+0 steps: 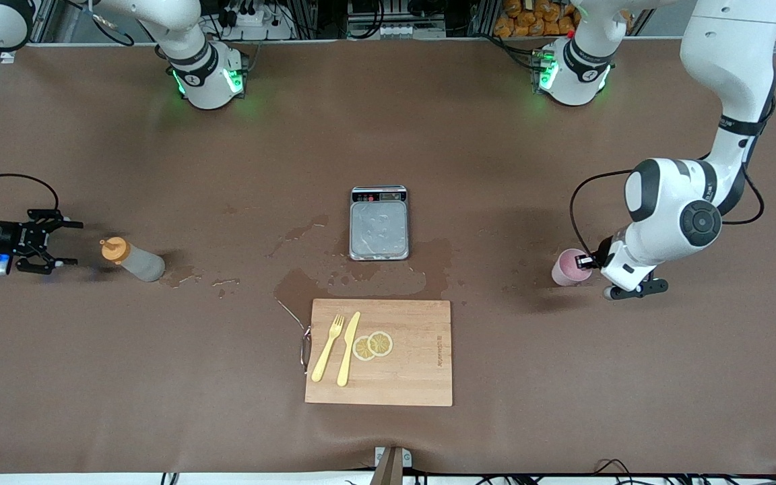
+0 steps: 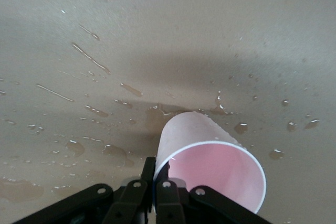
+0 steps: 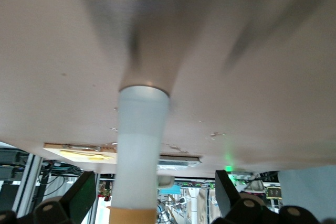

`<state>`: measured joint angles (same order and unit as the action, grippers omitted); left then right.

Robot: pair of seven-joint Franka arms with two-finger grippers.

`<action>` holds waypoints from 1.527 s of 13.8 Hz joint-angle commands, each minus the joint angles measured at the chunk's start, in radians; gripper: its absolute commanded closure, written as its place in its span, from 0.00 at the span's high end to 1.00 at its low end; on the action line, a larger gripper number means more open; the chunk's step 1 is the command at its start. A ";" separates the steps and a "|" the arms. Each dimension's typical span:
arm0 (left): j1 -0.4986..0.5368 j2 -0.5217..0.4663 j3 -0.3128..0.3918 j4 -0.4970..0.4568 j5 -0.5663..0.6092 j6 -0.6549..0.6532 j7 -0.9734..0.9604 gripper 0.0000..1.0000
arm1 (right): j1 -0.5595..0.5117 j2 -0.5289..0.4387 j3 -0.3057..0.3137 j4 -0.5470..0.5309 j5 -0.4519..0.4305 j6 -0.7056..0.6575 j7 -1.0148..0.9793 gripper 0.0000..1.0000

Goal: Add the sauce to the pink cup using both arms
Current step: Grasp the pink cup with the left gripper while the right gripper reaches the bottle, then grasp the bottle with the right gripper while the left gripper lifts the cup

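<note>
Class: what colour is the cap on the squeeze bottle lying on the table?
Orange: the sauce bottle has an orange cap, clearest in the front view.

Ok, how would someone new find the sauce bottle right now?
Start from the wooden cutting board nearest the front camera, then look toward the right arm's end of the table. The sauce bottle lies on its side there, before the open right gripper. It is translucent grey with an orange cap.

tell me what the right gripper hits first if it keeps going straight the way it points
Most likely the sauce bottle: the open right gripper points at its orange cap, and the bottle lies lined up between the fingers in the right wrist view.
</note>
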<state>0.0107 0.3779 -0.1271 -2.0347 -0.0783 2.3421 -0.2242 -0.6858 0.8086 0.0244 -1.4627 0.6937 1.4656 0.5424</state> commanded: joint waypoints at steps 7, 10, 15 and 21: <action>-0.208 -0.074 -0.016 0.178 0.002 -0.335 -0.407 0.00 | 0.054 0.087 0.000 0.029 0.110 0.059 0.024 1.00; -0.322 -0.054 -0.017 0.246 0.002 -0.371 -0.623 0.00 | 0.090 0.089 0.000 0.016 0.122 0.062 0.027 1.00; -0.495 0.042 -0.017 0.370 -0.008 -0.371 -0.916 0.00 | 0.120 0.118 0.000 0.012 0.121 0.071 0.010 1.00; -0.638 0.105 -0.022 0.396 -0.100 -0.343 -1.087 0.00 | 0.141 0.123 0.002 -0.028 0.122 0.062 0.008 1.00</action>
<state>-0.5826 0.4471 -0.1562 -1.6700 -0.1457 1.9995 -1.2588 -0.5553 0.9335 0.0284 -1.4771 0.7984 1.5346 0.5484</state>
